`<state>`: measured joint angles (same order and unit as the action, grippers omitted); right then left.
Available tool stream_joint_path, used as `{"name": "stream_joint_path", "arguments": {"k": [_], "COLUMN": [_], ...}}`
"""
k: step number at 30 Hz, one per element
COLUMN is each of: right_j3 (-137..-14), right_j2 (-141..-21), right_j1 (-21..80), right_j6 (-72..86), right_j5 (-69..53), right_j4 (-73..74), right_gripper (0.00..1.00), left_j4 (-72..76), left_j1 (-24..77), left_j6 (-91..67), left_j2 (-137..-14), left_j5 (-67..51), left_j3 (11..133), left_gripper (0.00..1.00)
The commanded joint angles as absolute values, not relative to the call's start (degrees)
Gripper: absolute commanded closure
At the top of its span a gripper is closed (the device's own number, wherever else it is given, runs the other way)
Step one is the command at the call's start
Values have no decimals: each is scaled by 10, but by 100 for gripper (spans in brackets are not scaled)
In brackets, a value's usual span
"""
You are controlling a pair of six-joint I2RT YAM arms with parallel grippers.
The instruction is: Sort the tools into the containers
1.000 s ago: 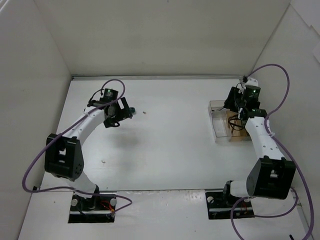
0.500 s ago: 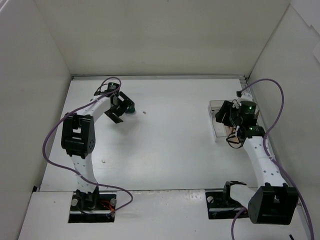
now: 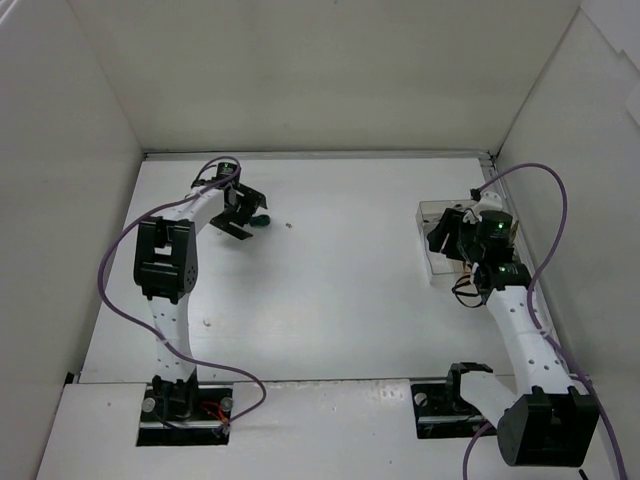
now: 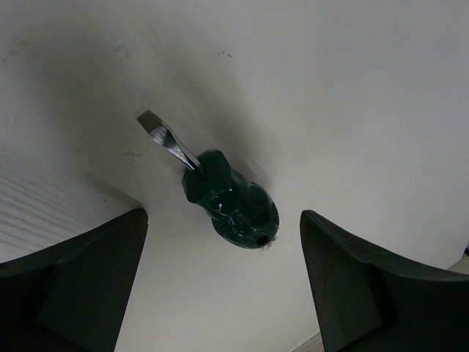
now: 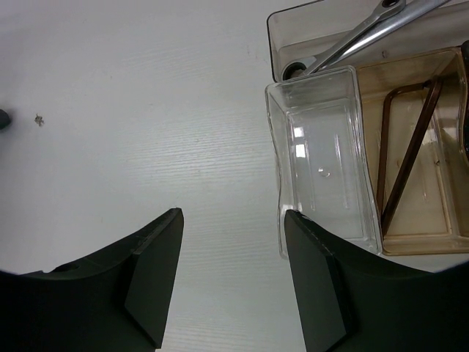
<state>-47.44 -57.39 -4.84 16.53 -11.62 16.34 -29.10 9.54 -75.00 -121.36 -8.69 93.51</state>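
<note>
While the left arm's dark fingers (image 4: 73, 286) stand apart, a stubby green-handled screwdriver (image 4: 233, 207) lies untouched between them on the white table (image 4: 352, 88).

Inside a robotics laboratory test cell: the left arm (image 3: 165, 262) and the right arm (image 3: 520, 320), white-and-black machines, stand bolted side by side on metal base plates (image 3: 185, 410) at the near edge of a white table (image 3: 340, 300), boxed in by plain white panels (image 3: 330, 70). Purple cables (image 3: 561, 210) loop along both arms, a green status light (image 3: 497, 226) glows, and clear plastic bins (image 5: 322, 169) and a green-handled screwdriver (image 4: 231, 198) serve as test props.
</note>
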Motion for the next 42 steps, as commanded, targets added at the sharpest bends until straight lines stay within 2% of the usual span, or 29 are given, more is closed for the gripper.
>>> {"name": "stream_joint_path", "arguments": {"k": [1,3,5,6,9,10,11,12,15,21,26,37,42], "right_j3": [-478,-478,-480,-480,-480,-480,-480,-480,-479,-489,-496,-520,-532], "right_j2": [-557,-555,-555,-557,-558,-559,-557,-555,-551,-567,-569,-555,-572], "right_j1": [-40,-37,-27,-27,-18,-16,-14,-12,-7,11,37,40,41], "right_j6": [158,155,150,150,148,147,147,146,145,143,142,171,195], "right_j5": [-114,-115,-113,-111,-107,-106,-105,-103,-99,-117,-138,-156,-219], "right_j4": [138,138,138,138,137,138,138,138,138,138,137,138,137], "right_gripper": [46,46,46,45,46,46,45,45,45,46,46,43,43], "left_j4": [-280,-275,-284,-289,-319,-325,-337,-340,-355,-361,-320,-142,-20], "left_j1": [87,87,82,82,82,82,82,82,82,112,155,289,322], "left_j6": [-789,-792,-792,-790,-783,-780,-776,-770,-743,-644,-542,-437,-406], "left_j2": [-1198,-1198,-1208,-1208,-1223,-1224,-1226,-1224,-1216,-1167,-1105,-1021,-1002], "left_j5": [-81,-82,-82,-82,-82,-80,-80,-80,-67,-19,-22,-191,-325], "left_j3": [940,934,945,945,962,963,962,957,952,953,940,870,833], "left_gripper": [19,23,34,34,55,65,70,81,100,100,100,100,100]}}
